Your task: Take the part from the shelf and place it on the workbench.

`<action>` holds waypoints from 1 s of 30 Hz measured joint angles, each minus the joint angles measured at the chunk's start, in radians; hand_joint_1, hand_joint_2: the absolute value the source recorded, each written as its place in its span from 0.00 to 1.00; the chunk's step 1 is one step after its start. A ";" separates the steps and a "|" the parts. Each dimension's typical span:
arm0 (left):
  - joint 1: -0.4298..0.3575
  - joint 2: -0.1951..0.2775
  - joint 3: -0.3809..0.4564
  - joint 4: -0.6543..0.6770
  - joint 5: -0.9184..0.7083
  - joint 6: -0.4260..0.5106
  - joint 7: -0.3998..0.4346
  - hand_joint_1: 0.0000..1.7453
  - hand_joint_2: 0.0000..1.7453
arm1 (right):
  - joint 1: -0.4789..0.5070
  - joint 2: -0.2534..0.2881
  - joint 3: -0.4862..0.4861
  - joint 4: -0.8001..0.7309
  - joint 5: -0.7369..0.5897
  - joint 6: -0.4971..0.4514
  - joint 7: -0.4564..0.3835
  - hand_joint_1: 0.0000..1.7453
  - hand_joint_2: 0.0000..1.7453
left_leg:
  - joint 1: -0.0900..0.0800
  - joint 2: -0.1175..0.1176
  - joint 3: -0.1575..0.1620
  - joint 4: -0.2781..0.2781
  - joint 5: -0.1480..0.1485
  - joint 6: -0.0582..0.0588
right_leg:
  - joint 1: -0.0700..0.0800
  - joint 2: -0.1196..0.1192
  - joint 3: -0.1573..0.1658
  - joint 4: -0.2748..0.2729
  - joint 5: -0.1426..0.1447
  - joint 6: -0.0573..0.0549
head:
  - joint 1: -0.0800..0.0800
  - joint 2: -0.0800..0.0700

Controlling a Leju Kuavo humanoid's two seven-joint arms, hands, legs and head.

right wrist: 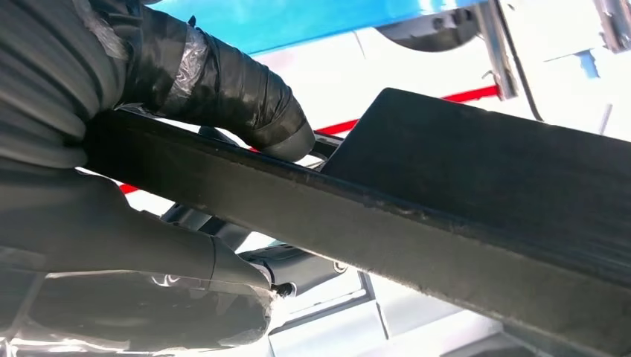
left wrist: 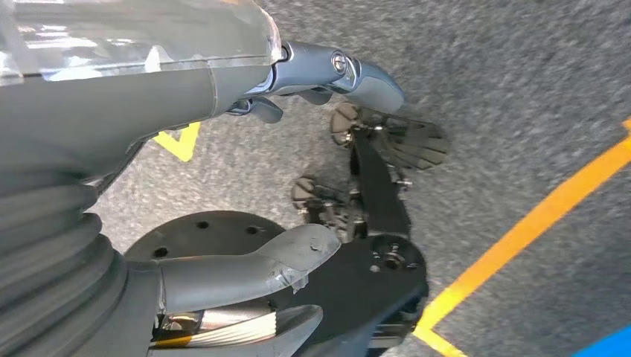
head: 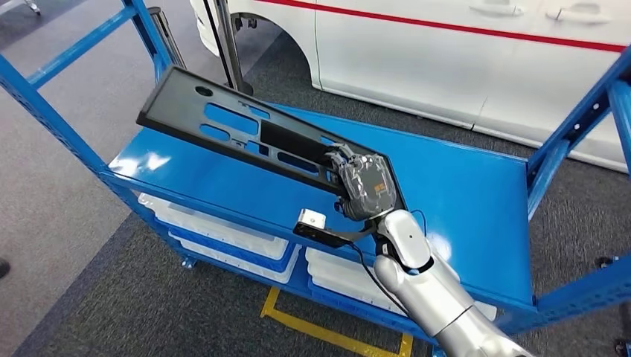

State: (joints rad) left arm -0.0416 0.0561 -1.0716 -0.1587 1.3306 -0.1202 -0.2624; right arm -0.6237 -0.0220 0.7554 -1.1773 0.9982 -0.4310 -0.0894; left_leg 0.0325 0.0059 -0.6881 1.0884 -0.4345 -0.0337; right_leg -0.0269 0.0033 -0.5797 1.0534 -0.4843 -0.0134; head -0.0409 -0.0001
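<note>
- The right robot hand [head: 362, 186] has its fingers wrapped tight around one end of a long flat black plastic panel with slot cutouts [head: 245, 134], thumb on one face, fingers on the other.
- The panel's lifted off the blue metal shelf [head: 461, 193], tilted, far end up toward the back-left post.
- The left robot hand [left wrist: 245, 178] hangs over grey carpet, fingers spread, holding nothing.
- White trays [head: 223, 230] sit on the lower level, and a white car with a red stripe [head: 461, 52] is parked behind.
</note>
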 joint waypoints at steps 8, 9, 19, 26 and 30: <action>-0.002 0.001 0.001 0.001 0.013 -0.001 -0.003 0.00 1.00 | 0.050 -0.027 -0.013 -0.130 -0.105 0.057 -0.034 1.00 1.00 | -0.010 0.000 0.113 0.048 -0.080 0.023 | 0.020 -0.005 -0.071 0.002 0.059 -0.010 | 0.000 0.000; -0.002 0.002 0.001 0.001 0.015 0.000 -0.002 0.00 1.00 | 0.053 -0.030 -0.015 -0.146 -0.112 0.060 -0.036 1.00 1.00 | -0.014 -0.001 0.153 -0.011 -0.077 0.028 | 0.021 -0.005 -0.075 0.001 0.066 -0.006 | 0.000 0.000; 0.001 0.003 0.002 0.003 0.018 0.002 0.000 0.00 1.00 | 0.084 -0.062 -0.019 -0.207 -0.121 0.064 -0.045 1.00 1.00 | -0.020 0.006 0.108 -0.096 0.008 0.066 | 0.017 -0.002 -0.141 0.233 -0.102 0.039 | 0.002 0.000; 0.000 0.002 0.002 0.003 0.014 0.001 0.000 0.00 1.00 | 0.082 -0.064 -0.020 -0.220 -0.114 0.066 -0.045 1.00 1.00 | -0.025 0.004 0.026 -0.055 0.054 0.041 | 0.022 -0.002 0.066 -0.008 -0.051 0.022 | 0.001 0.000; 0.002 0.002 0.002 0.004 0.013 -0.002 -0.003 0.00 1.00 | 0.080 -0.056 -0.020 -0.224 -0.110 0.066 -0.036 1.00 1.00 | -0.020 -0.001 0.007 -0.027 0.027 0.017 | 0.017 -0.010 0.045 -0.023 -0.020 -0.007 | 0.001 0.000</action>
State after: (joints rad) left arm -0.0401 0.0578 -1.0695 -0.1544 1.3435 -0.1220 -0.2651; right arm -0.5434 -0.0779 0.7351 -1.4010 0.8879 -0.3647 -0.1256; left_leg 0.0129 0.0053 -0.6814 1.0610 -0.4077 -0.0162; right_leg -0.0099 -0.0064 -0.5350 1.0303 -0.5038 -0.0205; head -0.0402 0.0000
